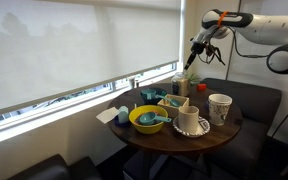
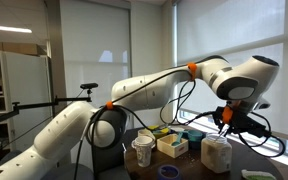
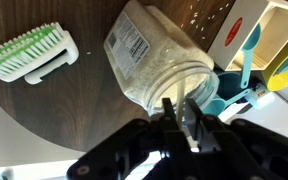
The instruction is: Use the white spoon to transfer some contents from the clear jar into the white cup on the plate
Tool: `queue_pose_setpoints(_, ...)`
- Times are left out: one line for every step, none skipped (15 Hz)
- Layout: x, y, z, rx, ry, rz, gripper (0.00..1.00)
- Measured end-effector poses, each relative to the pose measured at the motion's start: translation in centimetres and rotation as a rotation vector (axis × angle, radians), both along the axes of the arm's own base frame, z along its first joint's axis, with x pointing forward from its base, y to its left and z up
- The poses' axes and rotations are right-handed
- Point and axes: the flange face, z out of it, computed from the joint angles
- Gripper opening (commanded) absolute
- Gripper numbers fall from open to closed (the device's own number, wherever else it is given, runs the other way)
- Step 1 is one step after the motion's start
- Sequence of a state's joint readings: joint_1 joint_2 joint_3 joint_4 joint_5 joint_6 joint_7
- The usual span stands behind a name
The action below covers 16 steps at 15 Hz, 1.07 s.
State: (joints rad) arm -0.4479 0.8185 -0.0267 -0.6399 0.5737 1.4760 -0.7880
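My gripper (image 3: 180,106) is closing on the white spoon (image 3: 181,93), whose slim handle runs up between the fingers to the mouth of the clear jar (image 3: 152,62). The jar holds pale whitish contents. In both exterior views the gripper (image 1: 190,60) (image 2: 224,119) hangs just above the jar (image 1: 181,86) (image 2: 216,152) at the back of the round table. The low white cup (image 1: 190,121) stands on the small white plate (image 1: 197,133) at the table's front, apart from the gripper.
A yellow bowl (image 1: 148,119) with a teal utensil, a tall patterned cup (image 1: 220,108) and a box of items (image 1: 174,100) crowd the dark round table (image 1: 224,132). A green-bristled brush (image 3: 32,52) lies beside the jar. Teal utensils (image 3: 239,85) sit close to the jar.
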Motion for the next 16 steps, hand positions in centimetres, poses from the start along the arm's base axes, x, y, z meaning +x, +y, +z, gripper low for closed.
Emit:
queue_pose_setpoints(0.0, 0.0, 0.0, -0.004, 0.002, -0.003, 0.00)
queue_pose_setpoints(0.0, 0.0, 0.1, -0.006, 0.005, -0.008, 0.00)
queue_pose_setpoints(0.0, 0.1, 0.2, -0.004, 0.009, -0.013, 0.01)
queue_pose_setpoints(0.0, 0.2, 0.3, -0.006, 0.014, -0.019, 0.01)
queue_pose_setpoints(0.0, 0.3, 0.5, -0.009, 0.018, -0.026, 0.01)
queue_pose_setpoints(0.0, 0.3, 0.6, -0.012, 0.020, -0.033, 0.01)
queue_pose_setpoints(0.0, 0.3, 0.8, -0.016, 0.020, -0.039, 0.01)
queue_pose_setpoints(-0.1, 0.2, 1.1, -0.022, 0.017, -0.044, 0.01)
queue_pose_setpoints(-0.2, 0.1, 1.6, -0.030, 0.013, -0.051, 0.01)
queue_pose_setpoints(-0.4, -0.1, 2.0, -0.038, 0.008, -0.057, 0.01)
queue_pose_setpoints(-0.5, -0.3, 2.5, -0.044, 0.001, -0.065, 0.01)
queue_pose_setpoints(-0.8, -0.6, 3.0, -0.049, -0.006, -0.070, 0.01)
queue_pose_setpoints(-0.9, -0.8, 3.4, -0.052, -0.013, -0.073, 0.01)
queue_pose_setpoints(-1.0, -0.9, 3.6, -0.054, -0.018, -0.075, 0.01)
queue_pose_setpoints(-1.1, -1.0, 3.8, -0.053, -0.021, -0.075, 0.01)
queue_pose_setpoints(-1.1, -0.9, 3.9, -0.050, -0.024, -0.074, 0.01)
